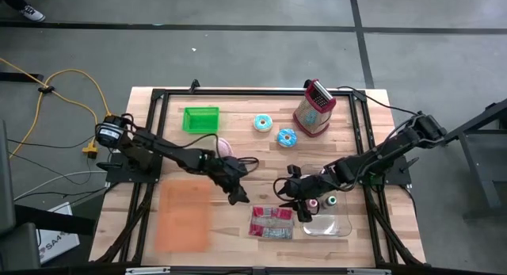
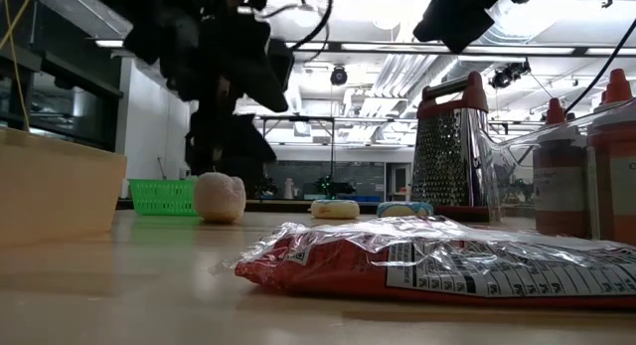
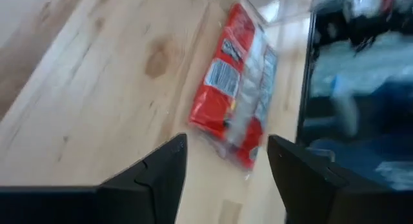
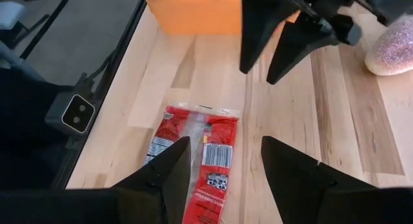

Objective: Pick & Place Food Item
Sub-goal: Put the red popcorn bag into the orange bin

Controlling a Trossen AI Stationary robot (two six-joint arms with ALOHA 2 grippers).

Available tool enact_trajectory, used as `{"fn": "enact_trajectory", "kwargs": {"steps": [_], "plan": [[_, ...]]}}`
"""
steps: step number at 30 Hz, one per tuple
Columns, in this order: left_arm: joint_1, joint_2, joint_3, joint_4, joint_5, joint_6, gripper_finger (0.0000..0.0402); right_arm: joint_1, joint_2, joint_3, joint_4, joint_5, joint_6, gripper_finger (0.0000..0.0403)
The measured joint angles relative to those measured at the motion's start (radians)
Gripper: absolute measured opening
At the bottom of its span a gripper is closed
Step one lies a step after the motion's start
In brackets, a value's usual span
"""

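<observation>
A red and clear snack packet (image 1: 271, 222) lies flat on the wooden table near its front edge; it also shows in the low view (image 2: 437, 260). My left gripper (image 1: 238, 197) hovers open just left of the packet and above it, and the packet (image 3: 235, 88) lies ahead of its fingers (image 3: 226, 143). My right gripper (image 1: 287, 197) hangs open over the packet's far right corner, with the packet (image 4: 197, 156) below and between its fingers (image 4: 224, 143). Neither touches the packet. In the right wrist view my left gripper (image 4: 261, 74) hangs in the air beyond the packet.
An orange tray (image 1: 184, 215) lies at the front left. A clear container with small bottles (image 1: 325, 211) stands right of the packet. Farther back are a pink round item (image 1: 224, 147), a green basket (image 1: 200, 119), two iced doughnuts (image 1: 263, 123) (image 1: 286, 136) and a box grater (image 1: 314, 108).
</observation>
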Motion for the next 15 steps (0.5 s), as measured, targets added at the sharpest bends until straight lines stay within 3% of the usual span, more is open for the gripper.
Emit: {"fn": "enact_trajectory", "kwargs": {"steps": [3,7,15], "plan": [[-0.019,0.0,0.036,-0.055,-0.054,0.122,0.0209,0.0,0.0,0.0,0.0,0.0,-0.001,0.0178],[-0.032,0.009,0.036,-0.057,-0.094,0.146,0.0209,0.0,0.0,0.0,0.0,-0.004,-0.001,0.0178],[-0.044,0.108,0.04,0.003,-0.027,0.123,0.0209,0.002,0.0,0.0,0.003,-0.006,0.0,0.0178]]}}
